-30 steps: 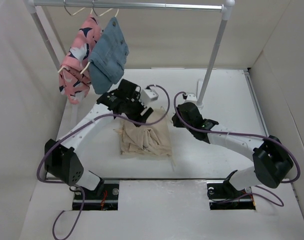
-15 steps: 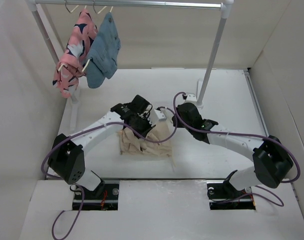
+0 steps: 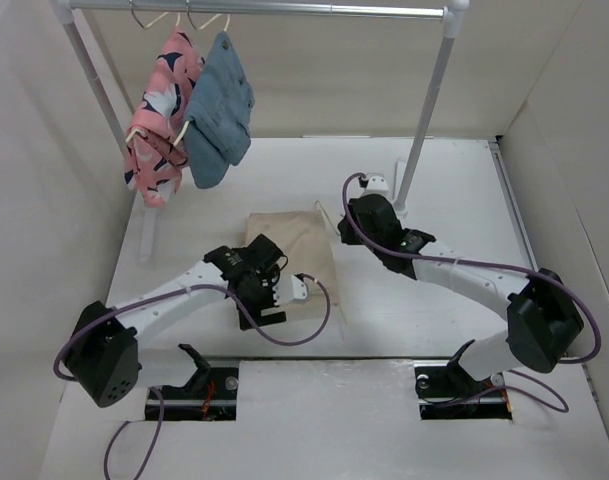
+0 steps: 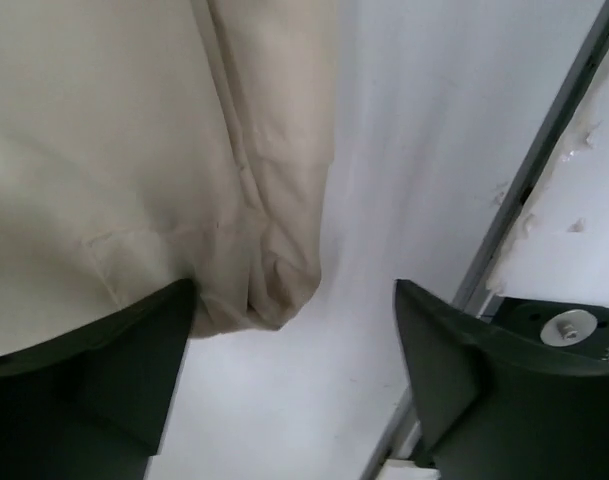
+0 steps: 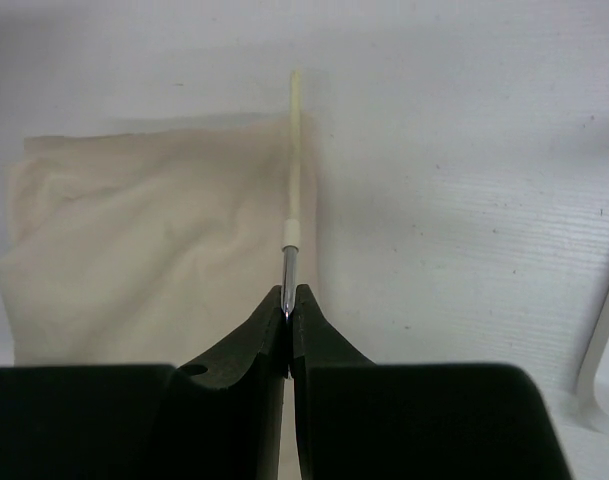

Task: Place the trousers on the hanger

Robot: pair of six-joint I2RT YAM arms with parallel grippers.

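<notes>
I have two claws at work over one white counter. My right claw is clamped tight on the one hanger down here, pinching the thin metal stem of its hook between the two pads, so that the pale cream part runs straight away from my fingertips. That hanger lies along the right edge of the trousers, touching or just over the cloth there; most of its triangle I cannot make out. There is one pair of trousers, beige, spread fairly flat near the middle of the counter between my two arms. My left claw hangs at their near edge with both fingers spread wide and nothing gripped; one rumpled corner of the cloth sits in the gap between them, and whether a finger touches it I cannot tell. At the back one grey rail crosses the top, and two garments hang from its left end side by side: one pink patterned garment and one blue denim garment, well apart from the trousers.
</notes>
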